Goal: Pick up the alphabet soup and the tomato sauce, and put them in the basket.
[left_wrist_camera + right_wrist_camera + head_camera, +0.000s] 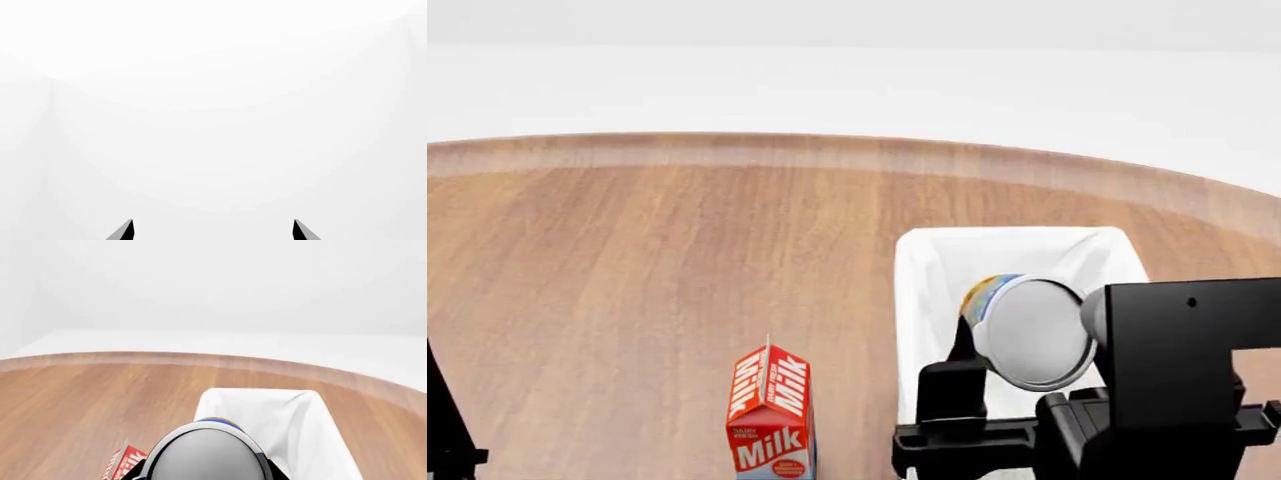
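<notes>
Wood-grain table (627, 280) under plain white walls, and my right end effector (1014, 375) is clamped on the alphabet soup (1030, 330).

Nearest me stands a red milk carton (771, 415) reading "Milk". The soup can lies tipped, silvery end toward my head camera, just short of the basket (924, 262), whose white liner opens beyond. My left end effector (213, 231) has its fingers apart, facing bare wall. I judge the right arm still needs to move forward over the basket before lowering. No tomato sauce is in view.
</notes>
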`<state>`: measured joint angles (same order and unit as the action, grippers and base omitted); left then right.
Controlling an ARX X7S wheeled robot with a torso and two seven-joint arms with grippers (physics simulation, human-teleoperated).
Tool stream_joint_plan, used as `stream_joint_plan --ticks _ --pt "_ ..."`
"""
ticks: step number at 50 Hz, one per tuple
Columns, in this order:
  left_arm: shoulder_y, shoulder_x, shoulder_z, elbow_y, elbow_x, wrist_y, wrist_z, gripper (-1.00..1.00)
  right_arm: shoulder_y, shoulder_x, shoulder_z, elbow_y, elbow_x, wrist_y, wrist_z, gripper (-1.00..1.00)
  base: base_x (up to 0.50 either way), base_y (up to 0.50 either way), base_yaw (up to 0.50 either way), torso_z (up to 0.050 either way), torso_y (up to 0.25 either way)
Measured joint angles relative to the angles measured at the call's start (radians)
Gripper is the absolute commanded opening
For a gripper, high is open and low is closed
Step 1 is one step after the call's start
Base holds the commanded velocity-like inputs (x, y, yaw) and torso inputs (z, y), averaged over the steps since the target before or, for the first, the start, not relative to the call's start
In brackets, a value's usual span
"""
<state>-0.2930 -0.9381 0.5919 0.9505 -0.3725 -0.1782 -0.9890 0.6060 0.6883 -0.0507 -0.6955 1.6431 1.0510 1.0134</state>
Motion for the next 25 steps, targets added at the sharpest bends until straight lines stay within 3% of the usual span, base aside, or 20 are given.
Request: stream_joint_plan --ticks 25 --pt "0.004 0.0 0.003 -0.013 0.002 0.014 0.004 1.0 0.124 -0.079 -0.1 0.258 -0.292 -0.059 -0.24 -1.0 0.0 0.0 0.0 0.001 0.001"
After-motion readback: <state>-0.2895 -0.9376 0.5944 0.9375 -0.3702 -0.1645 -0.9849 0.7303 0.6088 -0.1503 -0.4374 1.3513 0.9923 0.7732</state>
